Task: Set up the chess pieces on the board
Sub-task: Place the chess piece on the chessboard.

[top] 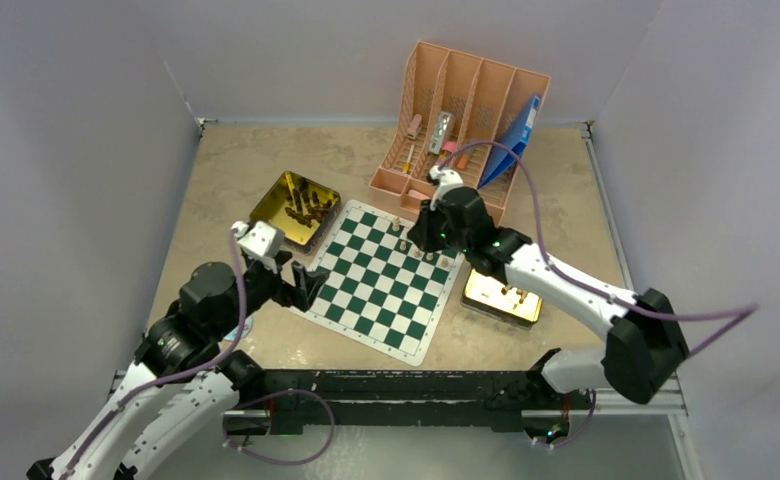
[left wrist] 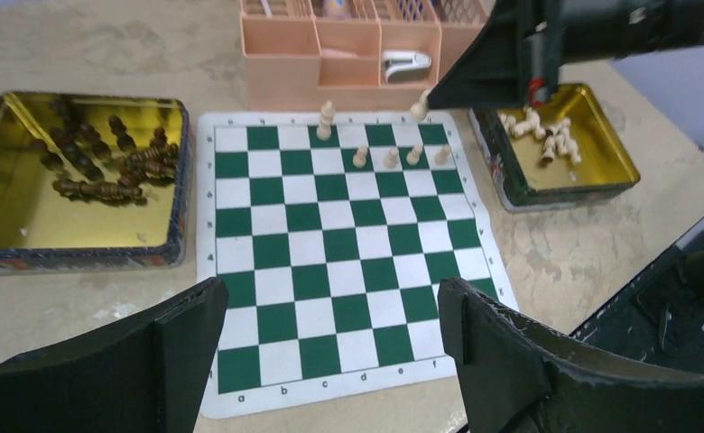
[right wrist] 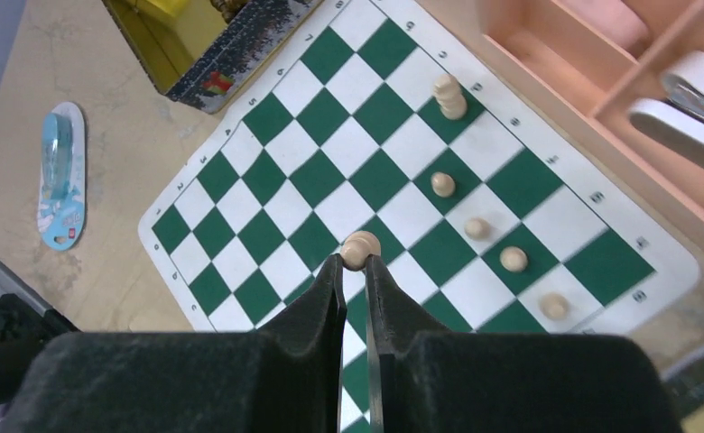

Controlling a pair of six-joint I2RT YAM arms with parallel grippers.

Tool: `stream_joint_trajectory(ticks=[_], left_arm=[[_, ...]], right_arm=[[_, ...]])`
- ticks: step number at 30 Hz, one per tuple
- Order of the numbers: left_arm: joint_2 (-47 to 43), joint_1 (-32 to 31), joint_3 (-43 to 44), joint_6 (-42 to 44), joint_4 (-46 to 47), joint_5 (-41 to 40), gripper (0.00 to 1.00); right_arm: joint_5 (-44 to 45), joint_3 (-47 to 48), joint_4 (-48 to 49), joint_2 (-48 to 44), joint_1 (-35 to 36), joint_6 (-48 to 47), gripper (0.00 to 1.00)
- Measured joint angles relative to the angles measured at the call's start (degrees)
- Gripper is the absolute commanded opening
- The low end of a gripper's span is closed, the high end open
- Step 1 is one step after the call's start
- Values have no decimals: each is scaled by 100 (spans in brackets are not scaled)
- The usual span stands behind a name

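Judged light, rigid and slick, the pale pawn (right wrist: 360, 245) is calling for a centred pinch below its head. Left gripper (left wrist: 330, 311) is hovering spread wide and empty at the board's (left wrist: 206, 271) left edge. Right gripper (right wrist: 354, 268) is clamping that pawn by its neck, apparently above the far rows, near four standing pawns (right wrist: 477, 227).

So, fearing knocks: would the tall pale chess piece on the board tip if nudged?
Probably: the tall pale wooden chess piece looks slim over a narrow base. Small, likely light, it might skid on the checked green board.
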Motion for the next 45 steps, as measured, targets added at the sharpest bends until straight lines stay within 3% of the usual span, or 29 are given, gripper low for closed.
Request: stream_joint_trajectory(ticks=[11,20,45], left_arm=[[-997,0,-55,57,31,-476,90],[-1082,0,-109,55,15,-577,90],[-1178,0,-116,55,2,-577,90]], right_arm=[[463,1447,151,2090,540,-155,11],[883,1749,48,3152,656,-164,12],[1360,2291,-424,3703,555,-11,13]])
